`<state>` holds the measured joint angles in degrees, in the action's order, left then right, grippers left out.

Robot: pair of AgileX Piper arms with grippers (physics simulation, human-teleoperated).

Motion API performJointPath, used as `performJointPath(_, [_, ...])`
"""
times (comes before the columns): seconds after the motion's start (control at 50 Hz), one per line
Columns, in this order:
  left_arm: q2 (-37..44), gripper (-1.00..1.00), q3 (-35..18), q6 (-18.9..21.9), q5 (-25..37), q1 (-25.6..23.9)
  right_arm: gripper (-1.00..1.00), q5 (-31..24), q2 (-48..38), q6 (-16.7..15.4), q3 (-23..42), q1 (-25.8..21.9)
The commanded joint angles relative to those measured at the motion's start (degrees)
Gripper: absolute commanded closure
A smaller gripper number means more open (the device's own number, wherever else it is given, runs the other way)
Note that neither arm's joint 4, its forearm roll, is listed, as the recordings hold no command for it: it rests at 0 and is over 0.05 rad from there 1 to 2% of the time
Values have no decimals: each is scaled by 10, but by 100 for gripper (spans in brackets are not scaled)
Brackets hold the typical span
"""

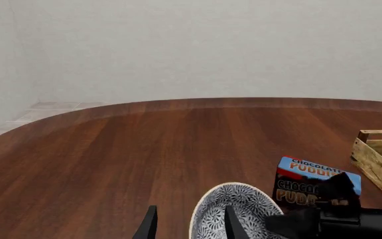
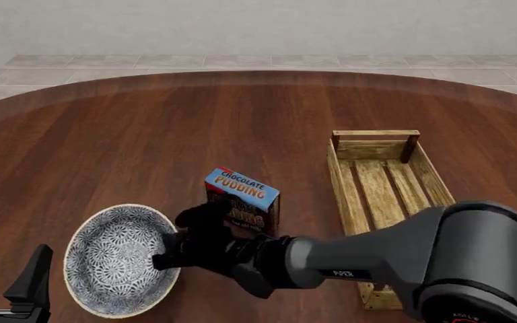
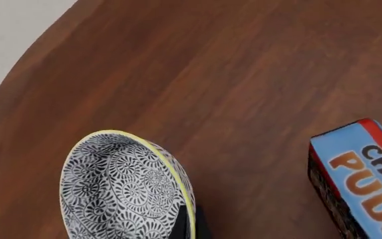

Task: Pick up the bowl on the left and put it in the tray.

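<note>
At the table's near left, the patterned ceramic bowl [image 2: 119, 259] sits on dark wood grain, its cream rim pinched between the right gripper [image 2: 170, 254] jaws; lifting and carrying remain. Well to the right, the slatted light-wood tray [image 2: 382, 195] waits beyond the glossy pudding box [image 2: 242, 200], while the left gripper [image 2: 7, 272] idles, jaws apart.

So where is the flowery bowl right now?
In the front view, the bowl sits on the table's near left, just left of the pudding box, with the right end effector at its rim.
</note>
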<state>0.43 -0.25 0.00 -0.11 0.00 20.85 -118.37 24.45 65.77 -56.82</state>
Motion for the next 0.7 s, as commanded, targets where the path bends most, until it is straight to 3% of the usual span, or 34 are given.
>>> performJointPath(0.02, [0,-100,0,0,0,0,100,1,83,-58,-51,-14])
performJointPath(0.12, [0,-100,0,0,0,0,100,6,128,-100,-74,3])
performJointPath(0.38, [0,-100,0,0,0,0,100,13,171,-132,-101,14])
performJointPath(0.6, [0,-100,0,0,0,0,100,35,233,-211,-148,49])
performJointPath(0.7, [0,-100,0,0,0,0,100,33,246,-215,-157,52])
